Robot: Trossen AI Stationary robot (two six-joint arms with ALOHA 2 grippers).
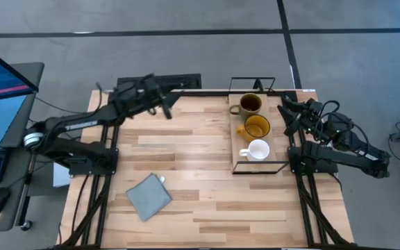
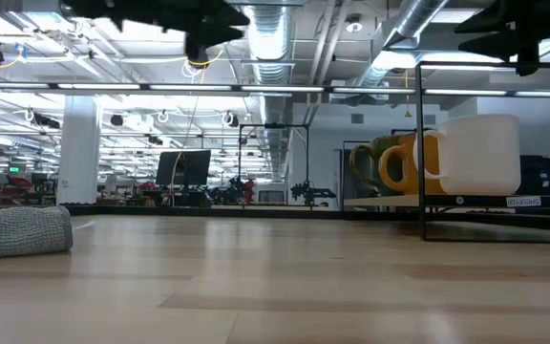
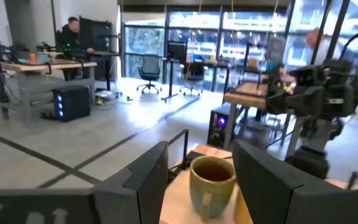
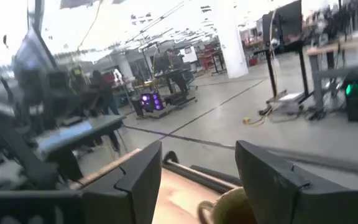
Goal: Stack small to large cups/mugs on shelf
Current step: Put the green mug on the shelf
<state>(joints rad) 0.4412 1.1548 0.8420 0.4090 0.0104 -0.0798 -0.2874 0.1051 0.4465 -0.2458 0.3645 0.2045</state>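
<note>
Both end effectors look empty: the left end effector (image 1: 164, 105) hangs with fingers spread above the far middle of the light wooden tabletop (image 1: 186, 201), its arm reaching in from the left, and the right end effector (image 1: 285, 107), also open, hovers just beside the far right edge of the narrow light wooden shelf on its black wire frame (image 1: 275, 149). On that shelf stand, in a row from near to far, the small white handled mug (image 1: 257, 150), the wider glossy amber-yellow mug (image 1: 256, 127) and the dark brown-olive mug (image 1: 248, 104). Judging by this, the small-to-large stacking is still to be done, with the mugs only standing side by side; the grey-blue folded cloth (image 1: 148, 196) lies well apart.
</note>
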